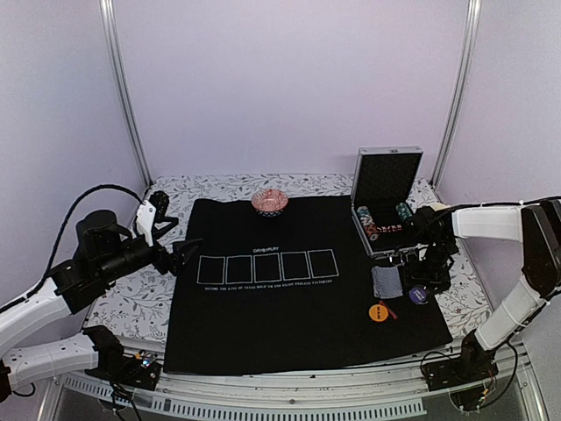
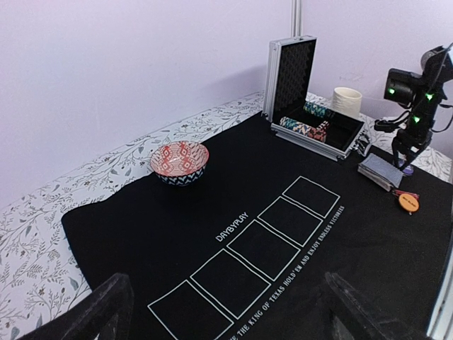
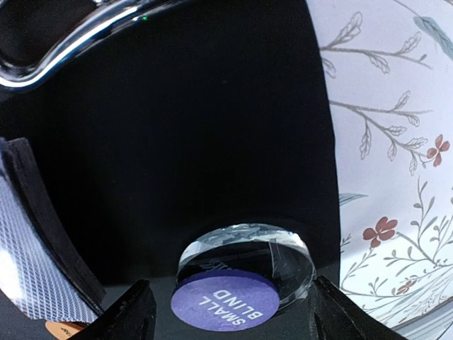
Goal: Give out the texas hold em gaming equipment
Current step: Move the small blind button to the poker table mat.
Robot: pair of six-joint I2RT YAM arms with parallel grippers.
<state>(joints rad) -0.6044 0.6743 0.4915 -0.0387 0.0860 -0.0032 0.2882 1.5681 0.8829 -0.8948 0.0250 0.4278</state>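
While my right end effector (image 3: pixel 233 315) hangs with its fingers apart on either side of the blue Small Blind button (image 3: pixel 244 273), I see that button resting on a clear round piece on the black mat (image 3: pixel 177 142) near its right edge, beside the card deck (image 1: pixel 387 281). My left end effector (image 2: pixel 230 312) is spread wide at the mat's left edge.

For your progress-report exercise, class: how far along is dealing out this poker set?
Done: the card deck and orange button lie on the mat, outside the case. In hand: the open right pincer straddles the Small Blind button. Left: chips sit in the case, and the five rectangles hold no cards.
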